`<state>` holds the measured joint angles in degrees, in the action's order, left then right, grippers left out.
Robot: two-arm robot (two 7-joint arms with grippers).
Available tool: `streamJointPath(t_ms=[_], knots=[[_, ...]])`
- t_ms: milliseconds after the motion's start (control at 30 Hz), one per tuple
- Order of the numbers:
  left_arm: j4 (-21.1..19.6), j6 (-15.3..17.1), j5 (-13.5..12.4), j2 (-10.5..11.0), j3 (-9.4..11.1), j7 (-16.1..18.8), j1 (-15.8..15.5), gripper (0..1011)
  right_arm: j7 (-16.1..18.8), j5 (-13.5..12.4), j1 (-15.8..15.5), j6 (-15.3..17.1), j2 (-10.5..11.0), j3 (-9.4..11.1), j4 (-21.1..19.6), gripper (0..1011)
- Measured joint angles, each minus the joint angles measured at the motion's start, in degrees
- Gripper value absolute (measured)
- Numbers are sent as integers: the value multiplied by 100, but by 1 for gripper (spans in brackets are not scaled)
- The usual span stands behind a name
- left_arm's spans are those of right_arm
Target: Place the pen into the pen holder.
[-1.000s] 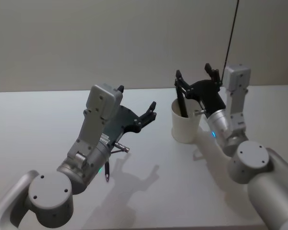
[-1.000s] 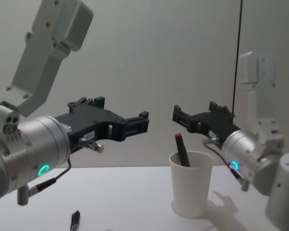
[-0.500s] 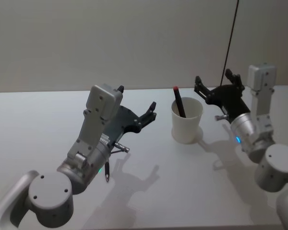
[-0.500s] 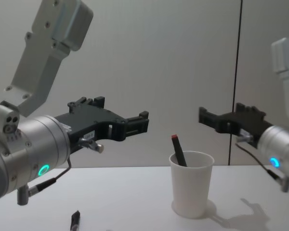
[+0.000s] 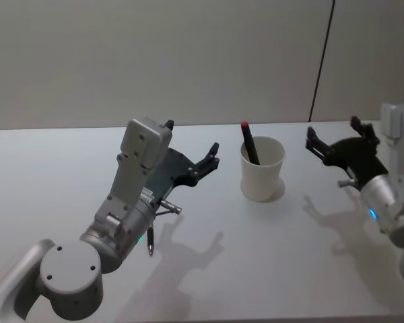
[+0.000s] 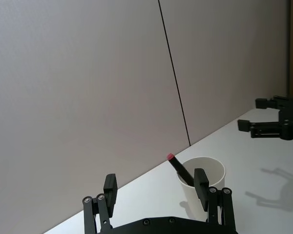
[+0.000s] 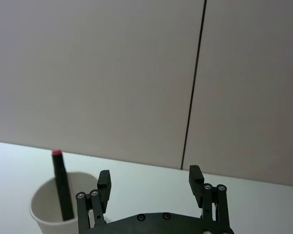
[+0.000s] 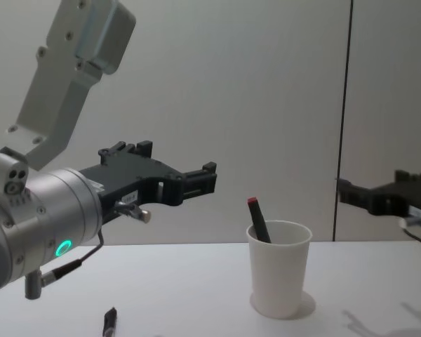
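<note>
My left gripper hangs above the white surface on the left side, aimed toward the middle. Its fingers are spread wide apart and hold nothing.

To its right, near the middle of the surface, stands the pen holder, a white paper cup set upright. It is apart from both grippers. The pen is inside it: a dark barrel with a red tip. It leans against the cup's rim on the side nearer my left arm, and the red end sticks up above the rim. I cannot see the pen's lower end down in the cup.

Farther right, well clear of the cup, my right gripper hovers over the surface near the right edge of the head view. Its fingers are also parted wide and empty. In the right wrist view the cup and pen sit off to one side of them.
</note>
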<state>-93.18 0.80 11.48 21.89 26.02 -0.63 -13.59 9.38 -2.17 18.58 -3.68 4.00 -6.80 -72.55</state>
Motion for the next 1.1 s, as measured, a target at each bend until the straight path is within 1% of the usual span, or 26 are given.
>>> streamJointPath(t_ms=[33,133,167,467,800,1100], knots=[[0,0,0,0,0,0,0,1000,1,24,-85,108,49,32,-120,1001],[0,0,0,0,0,0,0,1000,5,51,-198,236,114,74,-269,1001],[0,0,0,0,0,0,0,1000,13,73,-269,331,151,100,-362,1001],[0,0,0,0,0,0,0,1000,49,233,-683,693,383,237,-854,1001],[0,0,0,0,0,0,0,1000,61,371,-1021,915,572,358,-1223,1001],[0,0,0,0,0,0,0,1000,33,437,-1209,1010,674,429,-1408,1001]])
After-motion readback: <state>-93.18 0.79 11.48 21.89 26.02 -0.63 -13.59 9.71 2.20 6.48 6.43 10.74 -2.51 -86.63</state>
